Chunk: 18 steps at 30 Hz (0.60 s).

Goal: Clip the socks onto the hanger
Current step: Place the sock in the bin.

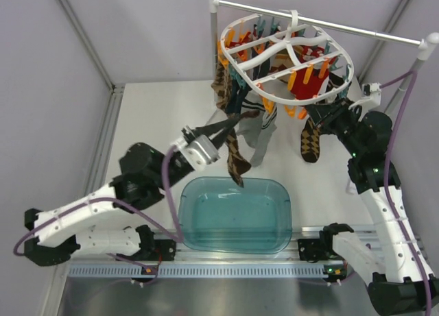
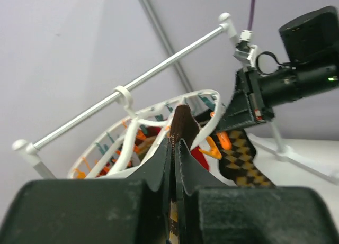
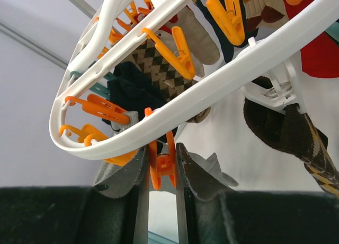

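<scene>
Jaws of the left arm are clamped together on the dark brown cuff of one checked sock [image 1: 235,162]. It is held up in the air below the left side of the hanger [image 3: 222,88], and its foot is left hanging down towards the teal basin [image 1: 236,220] on the surface [image 1: 158,117]. In the left wrist view, a short edge of the cuff is seen standing out beyond the fingertips.

This sock is judged to be light, soft and limp, so it will fold and swing when it is moved. It is best held at the cuff, as it is now, with that free edge kept for a clip to bite on. A grey sock [image 1: 264,134] with dark stripes at its cuff is seen hanging just beside it.

Further right, the second checked sock [image 1: 312,143] is hanging below the right rim of the hanger. Which clip carries it cannot be told.

Jaws of the right arm are closed on an orange clip [image 3: 163,167] at the near rim, one finger on each side. It cannot be told whether the clip's mouth is pressed open. The clip is judged to be stiff, springy and smooth, so slipping is possible. The hanger only hangs on the rod [image 1: 322,21], and tilting is expected if it is pushed.
</scene>
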### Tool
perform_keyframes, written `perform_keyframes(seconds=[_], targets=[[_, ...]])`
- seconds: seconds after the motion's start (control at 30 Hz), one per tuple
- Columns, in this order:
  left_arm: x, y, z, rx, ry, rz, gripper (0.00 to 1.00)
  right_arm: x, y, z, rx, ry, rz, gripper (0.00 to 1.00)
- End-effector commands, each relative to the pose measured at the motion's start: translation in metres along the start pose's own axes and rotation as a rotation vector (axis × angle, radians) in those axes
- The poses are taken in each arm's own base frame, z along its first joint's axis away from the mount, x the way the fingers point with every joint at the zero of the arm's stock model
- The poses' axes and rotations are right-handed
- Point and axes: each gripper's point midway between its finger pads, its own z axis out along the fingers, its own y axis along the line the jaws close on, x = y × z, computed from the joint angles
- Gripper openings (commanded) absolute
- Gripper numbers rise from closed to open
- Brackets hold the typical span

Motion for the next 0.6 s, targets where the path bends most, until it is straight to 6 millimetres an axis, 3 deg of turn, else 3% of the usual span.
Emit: perform_keyframes(seconds=[0.0, 0.13, 0.27, 0.3, 0.43, 0.5, 0.57], targets=[[0.071, -0.075, -0.062, 0.438, 0.419, -0.292, 0.0, -0.02, 0.011, -0.004, -0.01, -0.053, -0.026, 0.0], [0.068, -0.102, -0.109, 0.692, 0.494, -0.3, 0.0, -0.02, 0.01, -0.003, -0.006, -0.053, -0.021, 0.0], [0.087, -0.132, -0.142, 0.876, 0.595, -0.322, 0.0, -0.019, 0.009, -0.003, -0.004, -0.05, -0.016, 0.0], [0.09, -0.143, -0.158, 0.974, 0.622, -0.335, 0.0, -0.019, 0.009, -0.003, -0.005, -0.049, -0.017, 0.0], [0.115, -0.176, -0.186, 1.181, 0.735, -0.429, 0.0, -0.019, 0.009, -0.005, 0.001, -0.048, -0.032, 0.0], [0.132, -0.187, -0.191, 1.252, 0.78, -0.455, 0.0, -0.019, 0.009, -0.006, 0.001, -0.048, -0.033, 0.0], [0.136, -0.195, -0.195, 1.318, 0.791, -0.511, 0.0, -0.018, 0.008, -0.007, 0.003, -0.045, -0.036, 0.0]])
